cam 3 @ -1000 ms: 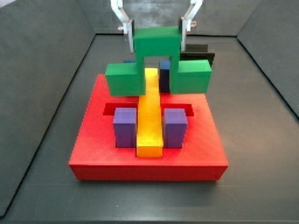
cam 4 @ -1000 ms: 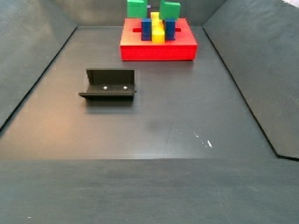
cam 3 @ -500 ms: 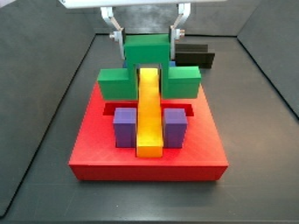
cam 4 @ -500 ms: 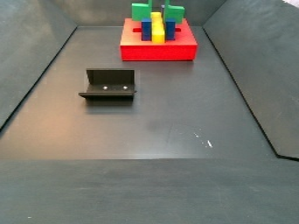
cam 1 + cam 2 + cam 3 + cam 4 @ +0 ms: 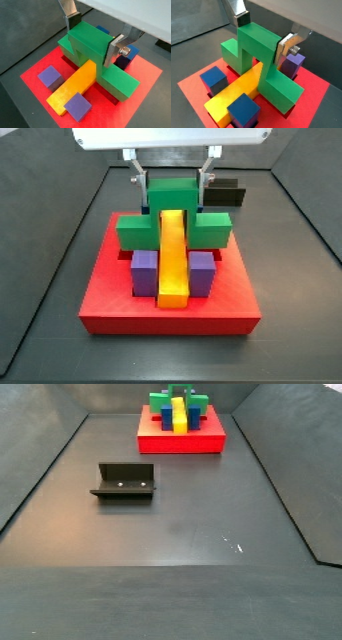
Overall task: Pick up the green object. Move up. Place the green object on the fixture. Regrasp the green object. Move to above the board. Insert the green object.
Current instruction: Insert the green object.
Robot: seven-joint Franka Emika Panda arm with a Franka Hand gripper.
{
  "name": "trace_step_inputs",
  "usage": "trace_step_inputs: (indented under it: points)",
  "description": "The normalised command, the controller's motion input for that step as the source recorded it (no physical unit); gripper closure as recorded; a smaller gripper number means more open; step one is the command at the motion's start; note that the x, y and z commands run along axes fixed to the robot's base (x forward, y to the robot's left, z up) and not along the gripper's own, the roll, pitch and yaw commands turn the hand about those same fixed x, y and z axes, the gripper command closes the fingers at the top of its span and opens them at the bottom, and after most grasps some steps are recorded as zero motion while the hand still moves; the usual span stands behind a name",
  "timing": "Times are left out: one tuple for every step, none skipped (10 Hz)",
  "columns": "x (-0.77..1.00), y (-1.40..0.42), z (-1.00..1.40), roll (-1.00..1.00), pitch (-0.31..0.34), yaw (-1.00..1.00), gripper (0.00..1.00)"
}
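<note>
The green object straddles the long yellow bar on the red board. Its lower arms hang just above the board on either side of the bar. My gripper is shut on the raised centre cube, one silver finger against each side. In a side view the gripper hangs over the board's far half, with the green object below it. The fixture stands on the floor, well away from the board and the green object.
Two purple blocks flank the yellow bar at the board's near half. Blue blocks sit beside the bar behind the green arms. Dark walls enclose the floor; the fixture shows behind the board.
The gripper has come down with the green object. The piece, held above the board a second ago, now sits low over the yellow bar.
</note>
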Motion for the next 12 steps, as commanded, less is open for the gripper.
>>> trace_step_inputs:
  points:
    - [0.00, -0.01, -0.16, 0.06, 0.000, 0.00, 1.00]
    - [0.00, -0.05, -0.21, 0.08, 0.026, 0.00, 1.00]
    - [0.00, -0.04, -0.19, 0.03, 0.006, -0.01, 1.00]
    - [0.00, -0.03, -0.18, 0.00, 0.000, -0.03, 1.00]
    - [0.00, -0.04, -0.16, 0.00, 0.000, -0.02, 1.00]
    - [0.00, -0.05, -0.11, 0.00, 0.000, 0.00, 1.00]
    - [0.05, -0.09, -0.09, 0.00, 0.029, 0.00, 1.00]
    - [0.08, -0.09, -0.07, 0.01, 0.059, -0.01, 1.00]
    - [0.10, -0.11, -0.05, 0.00, 0.066, 0.00, 1.00]
    - [0.13, -0.13, -0.04, 0.00, 0.064, 0.00, 1.00]
    - [0.12, 0.00, -0.11, 0.01, 0.051, -0.02, 1.00]
    - [0.12, 0.00, -0.15, 0.02, 0.044, -0.03, 1.00]
